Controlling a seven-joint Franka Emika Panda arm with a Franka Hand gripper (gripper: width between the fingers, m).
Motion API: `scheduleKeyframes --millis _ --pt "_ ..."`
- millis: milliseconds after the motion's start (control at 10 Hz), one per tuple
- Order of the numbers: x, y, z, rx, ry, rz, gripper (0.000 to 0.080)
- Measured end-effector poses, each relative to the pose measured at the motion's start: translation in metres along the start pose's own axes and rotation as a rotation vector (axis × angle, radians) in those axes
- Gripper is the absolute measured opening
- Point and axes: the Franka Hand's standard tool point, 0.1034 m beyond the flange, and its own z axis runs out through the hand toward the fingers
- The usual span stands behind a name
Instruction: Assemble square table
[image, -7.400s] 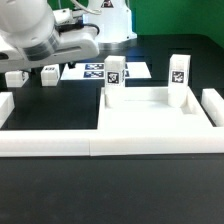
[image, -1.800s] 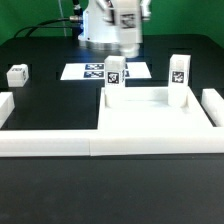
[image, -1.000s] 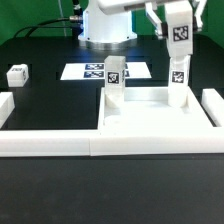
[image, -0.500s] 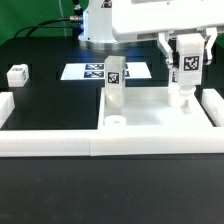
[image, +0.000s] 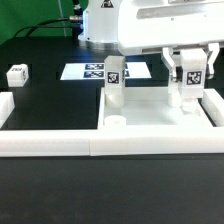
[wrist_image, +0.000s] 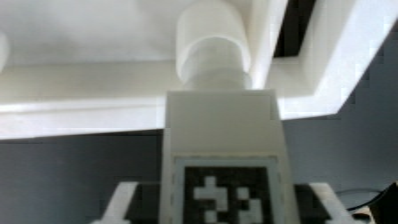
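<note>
The square table's white top lies at the exterior view's right, with an open hole in its near left corner. One tagged leg stands upright at its far left corner. My gripper hangs low over the top's right side, shut on another tagged leg that it holds upright. This leg hides most of the far right corner. In the wrist view the held leg sits between my fingers, its end close over the top's raised rim. I cannot tell whether it touches.
A loose tagged leg lies at the exterior view's far left. The marker board lies behind the table top. Long white border bars run along the front, with short ones at the left and right.
My gripper has come down and slightly toward the exterior view's right with the leg held, from above the far right corner to just over the top's right side.
</note>
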Motion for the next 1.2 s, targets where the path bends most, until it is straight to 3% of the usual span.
scheduleKeyframes --millis 800,1200 --pt "0.001 -0.001 0.014 -0.002 0.004 0.002 0.0272" --pt "-0.006 -0.003 0.021 -0.003 -0.006 0.000 0.0272"
